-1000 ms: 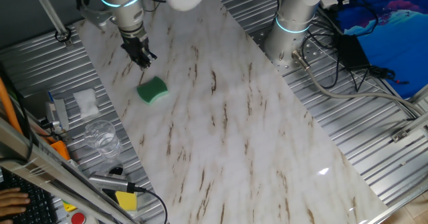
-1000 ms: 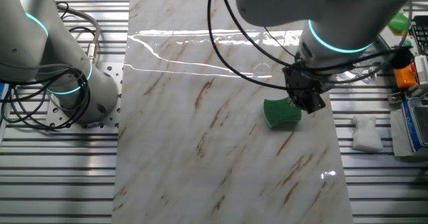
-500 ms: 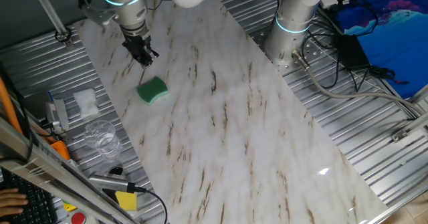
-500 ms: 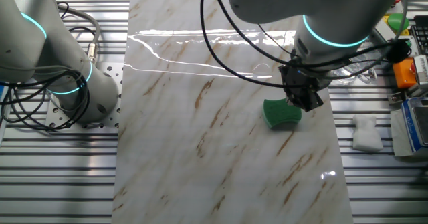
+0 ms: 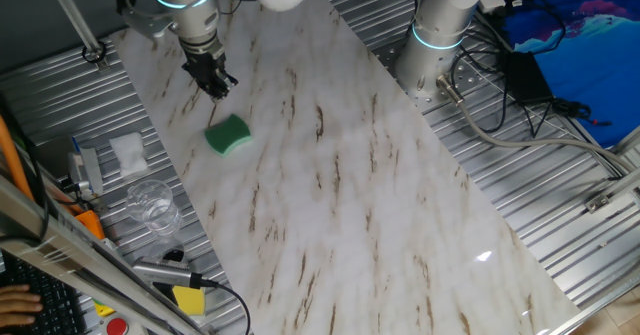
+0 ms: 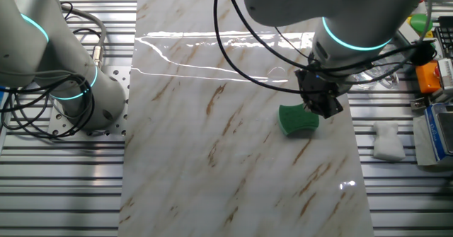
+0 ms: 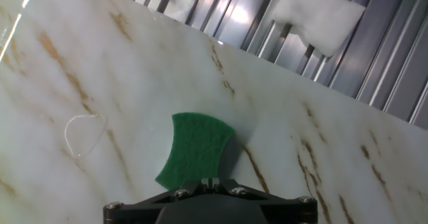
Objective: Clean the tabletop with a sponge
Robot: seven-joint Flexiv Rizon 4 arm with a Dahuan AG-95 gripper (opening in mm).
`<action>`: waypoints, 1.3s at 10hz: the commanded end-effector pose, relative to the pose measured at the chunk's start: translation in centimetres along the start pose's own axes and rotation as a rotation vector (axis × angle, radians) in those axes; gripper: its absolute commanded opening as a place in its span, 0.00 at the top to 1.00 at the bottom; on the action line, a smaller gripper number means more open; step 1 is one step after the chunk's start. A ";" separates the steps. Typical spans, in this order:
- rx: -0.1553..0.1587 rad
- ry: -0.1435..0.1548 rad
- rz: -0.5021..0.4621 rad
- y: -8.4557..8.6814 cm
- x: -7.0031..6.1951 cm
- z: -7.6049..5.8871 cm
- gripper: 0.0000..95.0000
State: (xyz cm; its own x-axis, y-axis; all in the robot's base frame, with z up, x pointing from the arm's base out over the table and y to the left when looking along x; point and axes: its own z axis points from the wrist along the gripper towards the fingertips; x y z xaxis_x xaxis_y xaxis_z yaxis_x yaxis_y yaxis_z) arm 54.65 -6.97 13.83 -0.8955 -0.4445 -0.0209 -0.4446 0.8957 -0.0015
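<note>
Sponge (image 5: pixel 228 135) (bright green, wavy-edged) lies flat on tabletop (image 5: pixel 350 175); gripper (image 5: pixel 214 83) closed.

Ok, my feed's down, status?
Claw above the slab, off the sponge, jaws closed. Sponge flat, ungripped. Nothing between them.

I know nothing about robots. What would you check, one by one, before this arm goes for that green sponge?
1. Sponge lies free on the tabletop, not held: ok.
2. End effector is lined up with the sponge: cannot tell; in both fixed views it sits beside it, above the slab.
3. Fingers are open wide enough to grip: no; they are closed.
4. Slab around the sponge is free of other objects: ok.
5. White cloth and clear glass are off the slab, on the ribbed metal: ok.
6. Sponge is fully visible from the hand view: no; the gripper hides its lower part.
</note>
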 end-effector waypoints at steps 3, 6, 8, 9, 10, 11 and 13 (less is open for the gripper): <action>0.007 0.005 0.120 -0.1 -0.1 0.1 1.00; 0.005 0.003 0.079 -0.1 -0.1 0.1 1.00; 0.000 0.002 0.063 -0.1 -0.1 0.1 1.00; -0.004 0.001 0.062 -0.1 -0.2 0.1 1.00; -0.006 0.001 0.068 -0.4 -0.4 0.1 1.00; -0.018 -0.005 0.084 -0.8 -0.4 0.0 1.00; -0.062 -0.018 0.098 -2.4 -0.6 0.0 1.00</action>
State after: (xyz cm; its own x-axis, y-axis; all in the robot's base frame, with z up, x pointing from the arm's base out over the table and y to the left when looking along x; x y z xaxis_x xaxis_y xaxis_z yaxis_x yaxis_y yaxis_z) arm 56.24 -8.94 13.83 -0.9291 -0.3681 -0.0344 -0.3695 0.9280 0.0480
